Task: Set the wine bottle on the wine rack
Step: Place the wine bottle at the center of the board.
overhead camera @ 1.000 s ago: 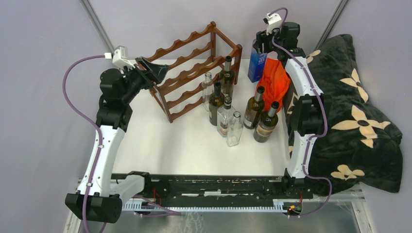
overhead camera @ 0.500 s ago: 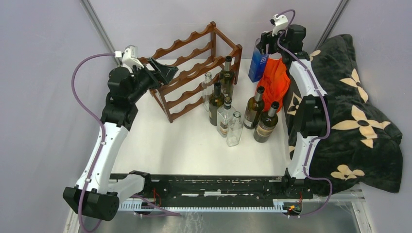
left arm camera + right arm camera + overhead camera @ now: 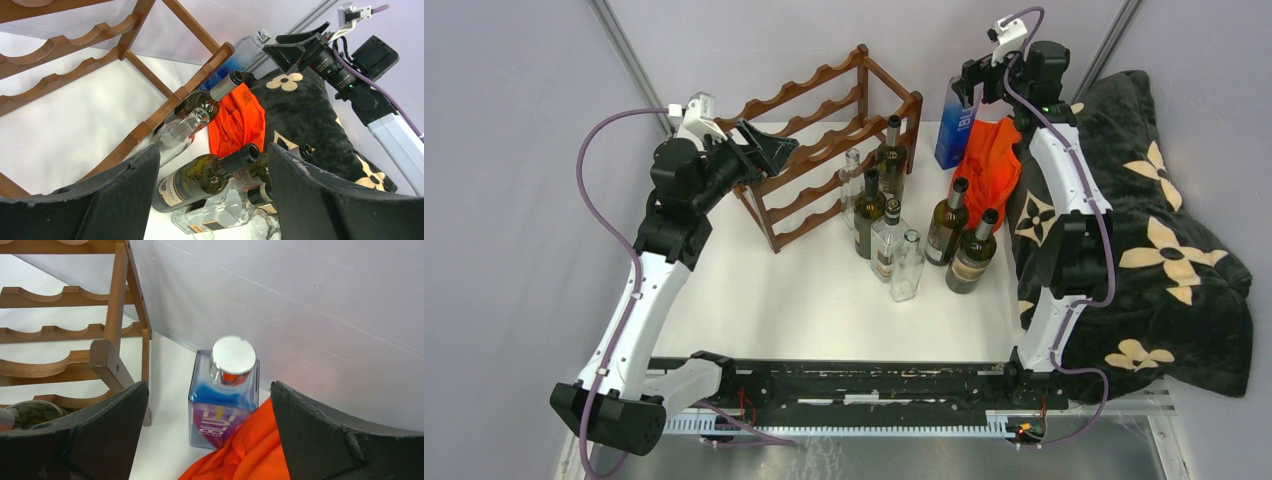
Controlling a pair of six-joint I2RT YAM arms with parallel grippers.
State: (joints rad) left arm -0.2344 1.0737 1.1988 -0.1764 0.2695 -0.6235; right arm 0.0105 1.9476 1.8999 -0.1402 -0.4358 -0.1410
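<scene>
The reddish-brown wooden wine rack [image 3: 824,140] stands empty at the back left of the white table. Several dark wine bottles stand upright just right of it: one against the rack [image 3: 891,155], one in front [image 3: 869,212], two further right [image 3: 948,222] [image 3: 973,252]. My left gripper [image 3: 776,152] is open and empty, raised over the rack's left end; its wrist view [image 3: 212,170] looks past the rack [image 3: 165,112] at a dark bottle [image 3: 200,177]. My right gripper [image 3: 967,88] is open and empty, near the top of a blue bottle [image 3: 225,400].
Clear glass bottles [image 3: 907,268] [image 3: 887,240] [image 3: 851,185] stand among the wine bottles. The blue bottle [image 3: 952,125] and an orange cloth [image 3: 989,165] are at the back right. A black flowered blanket [image 3: 1159,240] lies off the table's right edge.
My left gripper has moved right, out over the rack's left end. My right gripper has risen and shifted slightly to the right, still near the blue bottle. The left stays open; the right has opened wider.
</scene>
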